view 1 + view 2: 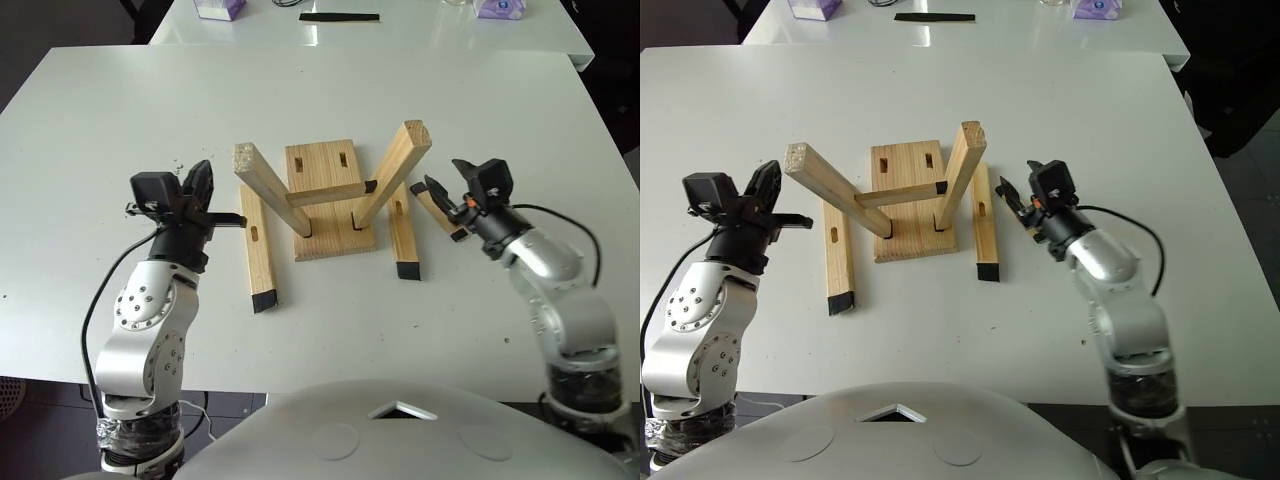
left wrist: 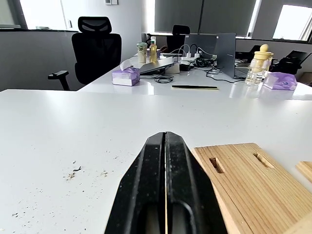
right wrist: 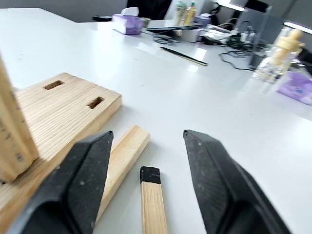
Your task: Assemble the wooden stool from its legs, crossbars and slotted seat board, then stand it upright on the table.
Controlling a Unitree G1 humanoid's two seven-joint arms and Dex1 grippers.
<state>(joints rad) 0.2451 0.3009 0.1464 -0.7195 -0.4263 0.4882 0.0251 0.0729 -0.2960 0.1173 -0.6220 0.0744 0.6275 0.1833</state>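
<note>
The left claw (image 2: 165, 138) is pressed together and holds nothing, low over the white table (image 1: 120, 110). A loose leg (image 1: 258, 250) lies flat just inboard of it. The right claw (image 3: 147, 139) stands apart, with a short crossbar (image 3: 153, 204) on the table in line with its gap. Between the claws lies the slotted seat board (image 1: 322, 165). It carries two outward-tilted legs (image 1: 395, 165) joined by a crossbar (image 1: 325, 190).

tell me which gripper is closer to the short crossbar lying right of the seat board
Right. The right gripper is open directly at the crossbar. The left gripper is shut, on the far side of the seat board.
</note>
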